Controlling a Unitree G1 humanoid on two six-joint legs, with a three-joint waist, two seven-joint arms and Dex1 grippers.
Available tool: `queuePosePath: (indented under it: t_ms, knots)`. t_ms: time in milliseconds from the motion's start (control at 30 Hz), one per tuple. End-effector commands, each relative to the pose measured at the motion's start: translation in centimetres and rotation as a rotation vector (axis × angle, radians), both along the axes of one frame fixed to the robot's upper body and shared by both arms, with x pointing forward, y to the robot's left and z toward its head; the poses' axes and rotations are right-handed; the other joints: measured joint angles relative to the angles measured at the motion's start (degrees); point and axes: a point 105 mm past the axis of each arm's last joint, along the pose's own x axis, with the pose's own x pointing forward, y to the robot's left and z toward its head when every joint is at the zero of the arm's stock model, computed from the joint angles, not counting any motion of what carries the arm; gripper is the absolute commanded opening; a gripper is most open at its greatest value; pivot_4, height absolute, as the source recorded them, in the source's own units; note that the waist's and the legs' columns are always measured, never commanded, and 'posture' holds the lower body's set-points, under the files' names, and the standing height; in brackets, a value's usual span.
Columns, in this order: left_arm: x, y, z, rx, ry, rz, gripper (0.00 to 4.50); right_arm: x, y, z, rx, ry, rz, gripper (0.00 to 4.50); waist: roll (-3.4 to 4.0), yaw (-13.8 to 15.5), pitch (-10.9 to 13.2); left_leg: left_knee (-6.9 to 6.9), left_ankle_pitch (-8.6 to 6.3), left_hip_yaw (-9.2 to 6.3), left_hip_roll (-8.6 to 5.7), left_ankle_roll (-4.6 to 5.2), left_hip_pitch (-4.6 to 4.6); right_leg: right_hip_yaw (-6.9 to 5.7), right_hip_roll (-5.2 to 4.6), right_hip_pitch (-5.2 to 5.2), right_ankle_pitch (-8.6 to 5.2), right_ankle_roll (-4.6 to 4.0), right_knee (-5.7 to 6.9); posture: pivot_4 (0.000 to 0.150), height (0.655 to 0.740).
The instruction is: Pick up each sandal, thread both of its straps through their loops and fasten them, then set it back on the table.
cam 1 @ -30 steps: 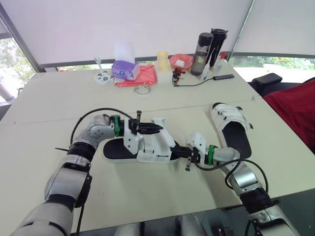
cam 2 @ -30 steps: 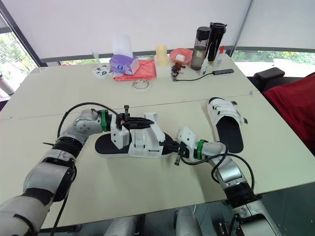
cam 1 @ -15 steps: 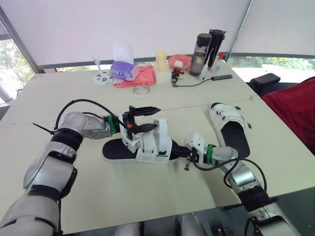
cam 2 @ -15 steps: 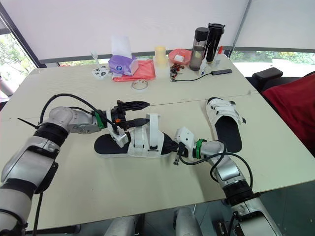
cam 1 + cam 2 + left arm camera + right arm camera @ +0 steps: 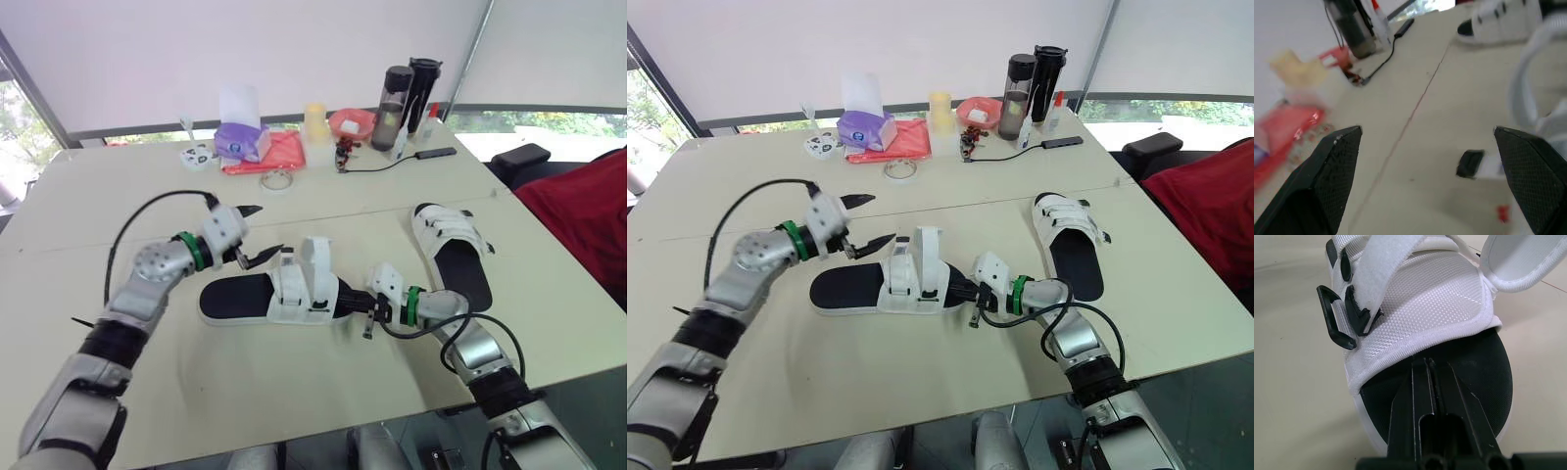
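A black-soled sandal (image 5: 240, 297) with white straps lies in the middle of the table, and its two straps (image 5: 315, 266) stand up loose. My left gripper (image 5: 257, 233) hovers open just left of the straps, touching nothing; in the left wrist view its fingers (image 5: 1334, 164) are spread wide. My right gripper (image 5: 1426, 363) is shut, its tips resting on the sandal's black footbed at the toe end, beside the black loop (image 5: 1332, 316). A second sandal (image 5: 453, 250) lies to the right with its straps laid across.
Along the table's far edge stand a purple tissue box (image 5: 238, 140), a red cloth (image 5: 269, 154), a tape ring (image 5: 276, 180), a red bowl (image 5: 351, 122), two dark bottles (image 5: 392, 93) and a black cable (image 5: 392, 162). A dark red cloth (image 5: 588, 225) lies off the right.
My left gripper has opened, let go of the sandal's strap and drawn back to the left. The straps now stand free. The right gripper has stayed at the toe.
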Motion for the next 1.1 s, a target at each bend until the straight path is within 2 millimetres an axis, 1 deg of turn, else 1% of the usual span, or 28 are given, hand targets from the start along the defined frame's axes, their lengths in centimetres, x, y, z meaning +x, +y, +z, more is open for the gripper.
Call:
queuePosePath:
  t_ms: [33,133,200,267,333,433,600,700,800,933,1033,1100]
  knots:
    - [-2.3,-0.8,2.3,-0.130,0.143,-0.089,4.45,-0.4,-0.7,-2.7,-0.078,0.082,-0.024,0.00,0.00,-0.03,0.00,-0.03,-0.01,0.00,0.00,0.00,0.11,0.01,0.00,0.10,-0.05,-0.03,-0.03,0.150,0.7400]
    - [-4.4,-1.1,1.7,-0.160,0.315,-0.167,4.45,-0.2,-0.7,-2.7,-0.077,0.081,-0.024,0.00,0.00,-0.05,0.00,-0.20,-0.03,0.06,-0.04,0.03,0.47,0.05,-0.01,0.36,-0.15,-0.11,-0.07,0.150,0.7400]
    - [-6.2,-1.3,1.1,-0.193,0.443,-0.229,4.45,-0.2,-0.7,-2.7,-0.077,0.081,-0.025,0.00,0.00,-0.07,0.00,-0.24,-0.03,0.07,-0.03,0.03,0.48,0.05,0.00,0.34,-0.17,-0.17,-0.07,0.150,0.7400]
    - [-7.0,-1.4,0.6,-0.204,0.503,-0.246,4.45,-0.2,-0.6,-2.7,-0.076,0.081,-0.026,0.00,0.00,-0.05,0.00,-0.26,-0.03,0.07,-0.03,0.03,0.48,0.05,0.00,0.33,-0.18,-0.19,-0.07,0.150,0.7400]
    - [-7.5,-1.7,-0.6,-0.178,0.510,-0.233,4.45,-0.1,-0.7,-2.7,-0.074,0.082,-0.028,0.00,-0.01,0.00,0.00,-0.25,-0.03,0.07,-0.01,0.03,0.48,0.05,0.00,0.33,-0.19,-0.23,-0.08,0.150,0.7400]
    - [-7.9,-2.7,-1.9,-0.141,0.503,-0.243,4.45,-0.2,-0.6,-2.9,-0.071,0.085,-0.032,0.00,-0.03,0.16,-0.02,-0.24,-0.04,0.09,0.01,0.02,0.53,0.11,-0.03,0.38,-0.27,-0.39,-0.10,0.150,0.7400]
    - [-8.5,-4.4,-3.2,-0.096,0.498,-0.286,4.45,-0.1,-0.4,-2.8,-0.066,0.087,-0.036,0.00,-0.04,0.17,-0.02,-0.26,-0.04,0.10,0.03,0.01,0.52,0.13,-0.05,0.36,-0.29,-0.43,-0.13,0.150,0.7400]
    - [-8.1,-4.9,-3.5,-0.092,0.490,-0.295,4.45,-0.1,-0.3,-2.8,-0.065,0.086,-0.036,0.00,-0.03,0.03,-0.02,-0.30,-0.04,0.10,0.03,0.01,0.52,0.15,-0.06,0.32,-0.30,-0.44,-0.13,0.150,0.7400]
    - [-7.4,-5.3,-3.4,-0.101,0.481,-0.292,4.45,0.0,-0.4,-2.8,-0.065,0.084,-0.038,0.00,-0.04,0.09,-0.02,-0.31,-0.04,0.11,0.03,0.01,0.52,0.15,-0.06,0.32,-0.31,-0.45,-0.13,0.150,0.7400]
    - [-6.8,-6.6,-3.4,-0.088,0.476,-0.332,4.45,0.0,-0.4,-2.7,-0.066,0.082,-0.043,0.00,-0.04,0.06,-0.02,-0.31,-0.04,0.11,0.02,0.01,0.51,0.14,-0.06,0.32,-0.31,-0.45,-0.16,0.150,0.7400]
    - [-6.5,-7.1,-3.5,-0.069,0.479,-0.357,3.64,0.0,-0.3,-2.7,-0.066,0.080,-0.044,0.00,-0.04,0.00,-0.02,-0.31,-0.04,0.11,-0.01,0.01,0.51,0.14,-0.06,0.32,-0.31,-0.45,-0.16,0.150,0.7400]
    - [-6.6,-7.3,-3.9,-0.044,0.482,-0.378,2.60,0.1,-0.3,-2.7,-0.066,0.079,-0.046,0.00,-0.04,-0.06,-0.02,-0.33,-0.04,0.11,-0.01,0.01,0.51,0.15,-0.06,0.29,-0.31,-0.45,-0.16,0.150,0.7400]
